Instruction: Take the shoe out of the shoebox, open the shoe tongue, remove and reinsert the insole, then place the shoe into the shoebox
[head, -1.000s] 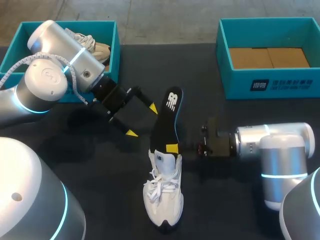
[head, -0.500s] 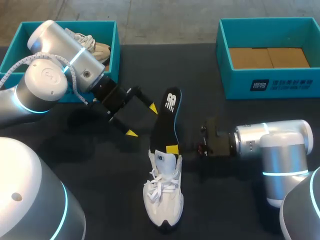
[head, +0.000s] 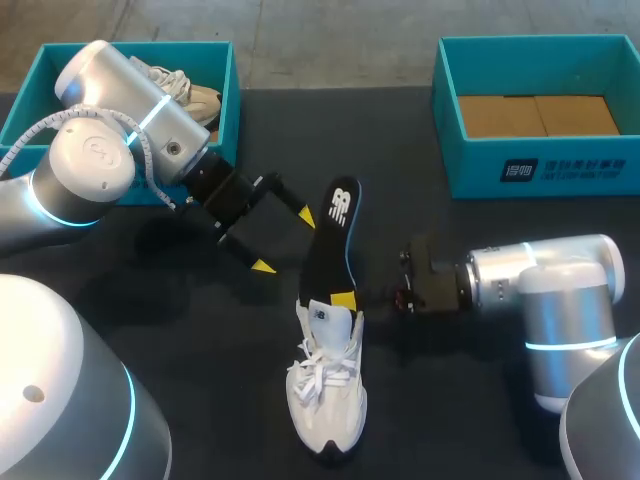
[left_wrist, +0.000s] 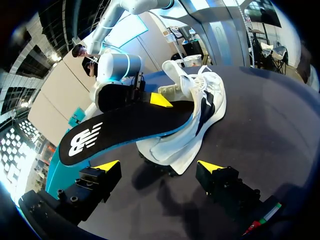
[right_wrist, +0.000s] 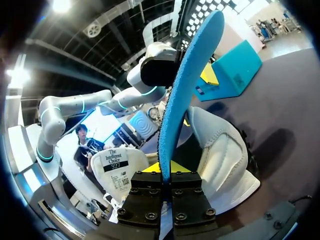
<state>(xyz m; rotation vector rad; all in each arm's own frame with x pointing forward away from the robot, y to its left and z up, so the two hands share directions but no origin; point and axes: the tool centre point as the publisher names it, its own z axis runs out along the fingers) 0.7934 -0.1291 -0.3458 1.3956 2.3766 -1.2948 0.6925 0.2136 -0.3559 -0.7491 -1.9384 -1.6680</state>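
Shoe (head: 327, 390) is out on the table (head: 150, 300), upright on its sole, nothing holding it. Tongue (right_wrist: 118, 172) is folded open.

Right gripper (head: 345, 298) is clamped on the insole (head: 330, 240) just above the collar. One end of the insole is down inside the shoe, the logo end sticks up and away over the table. Can't tell from this alone if it's coming out or going back in; either way it's the insole step, roughly mid-task.

Left gripper (head: 284, 242) is spread wide, gripping nothing. It hangs beside the insole's free end, near but apart.

How I'd run it:
- move the insole along the shoe's long axis, no sideways twist, or the collar catches the edge
- shoe is loose and light, so it'll likely drag or tip with the insole; pin the heel or sidewall with the left gripper first
- insole is soft foam and bends; a pinch this low leaves the long end free to flop, so go slow
- if reinserting, lead the end toward the toe and keep the tongue clear

Right box (head: 470, 170) looks the likely drop spot; left box (head: 40, 90) holds another shoe (head: 175, 85)
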